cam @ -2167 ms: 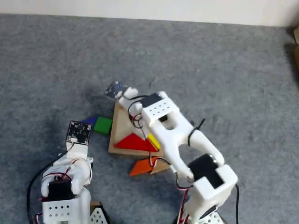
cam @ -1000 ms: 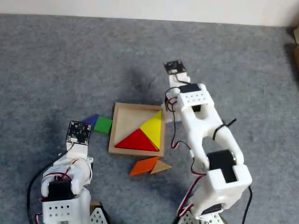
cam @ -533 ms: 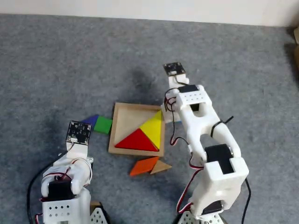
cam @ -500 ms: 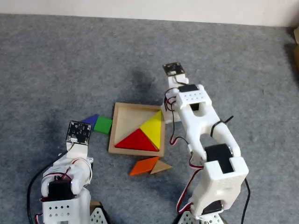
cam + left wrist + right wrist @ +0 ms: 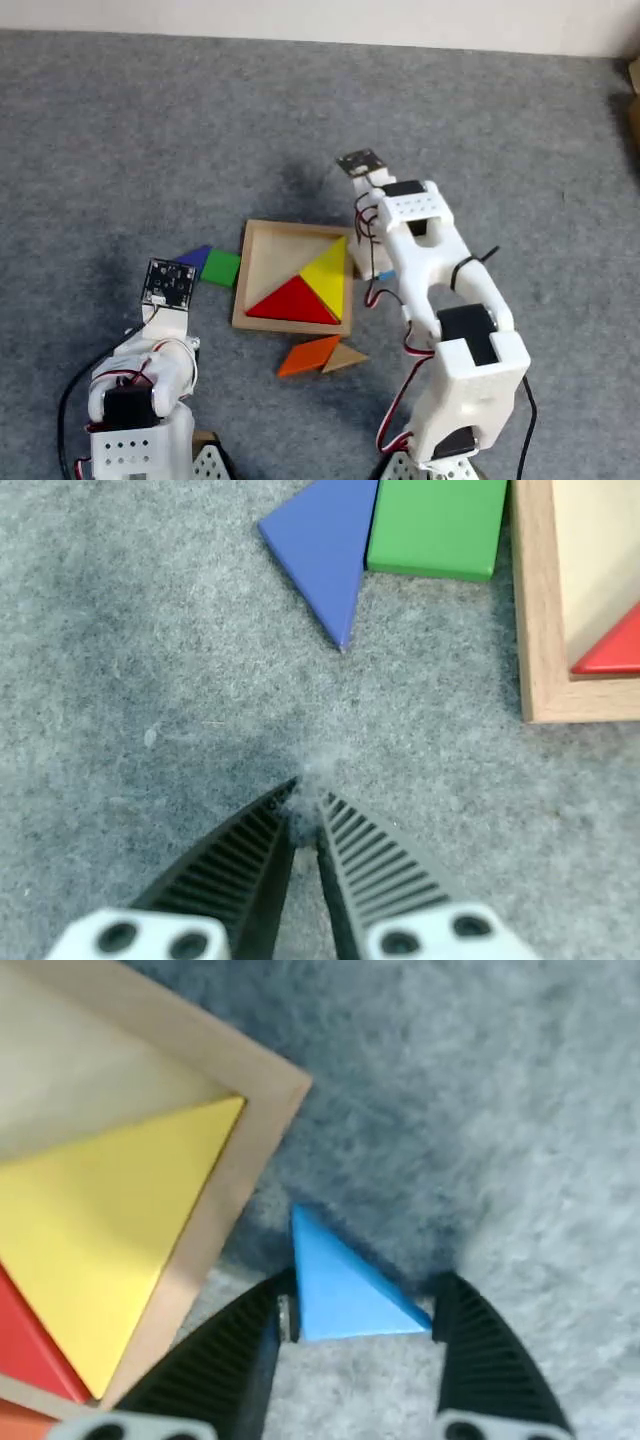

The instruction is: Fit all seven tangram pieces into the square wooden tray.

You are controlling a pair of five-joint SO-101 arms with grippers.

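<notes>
High view: shows the right arm [image 5: 432, 262] swung off the wooden tray [image 5: 243, 285] since two seconds back, leaving a yellow triangle [image 5: 328, 270] seated inside beside the red triangle [image 5: 290, 302]. Puts two of seven home.

Left wrist view: finds the left gripper [image 5: 305, 802] pinched together on nothing, blue triangle [image 5: 325, 550] and green square [image 5: 437, 525] well ahead of its tips, outside the tray wall.

Right wrist view: catches the right gripper [image 5: 360, 1300] spread around a light blue triangle [image 5: 340, 1295], pads [image 5: 240, 1350] right at its corners, tray corner just ahead. Looks like a third pick lining up.
</notes>
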